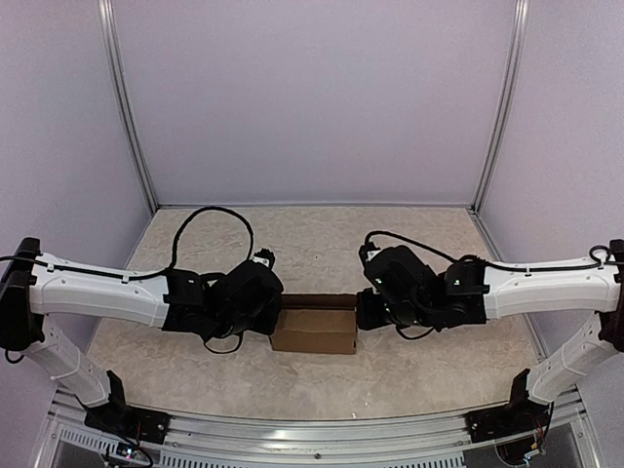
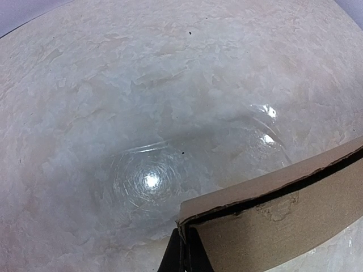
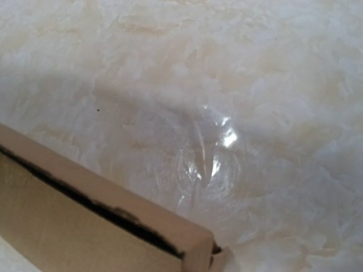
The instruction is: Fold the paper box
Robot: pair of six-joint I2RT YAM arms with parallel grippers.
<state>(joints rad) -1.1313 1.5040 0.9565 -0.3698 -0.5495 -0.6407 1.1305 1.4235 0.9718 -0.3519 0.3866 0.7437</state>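
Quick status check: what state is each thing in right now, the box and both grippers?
paper box: folded into an oblong, held above the table, dark gap along one seam.
left gripper: shut, at the box's left end.
right gripper: shut, at its right end.

Two white arms (image 1: 97, 288), black wrists (image 1: 244, 297), looping black cables (image 1: 210, 213), black bases (image 1: 127, 419)

Paper box (image 1: 314, 329) held above table (image 1: 312, 244)
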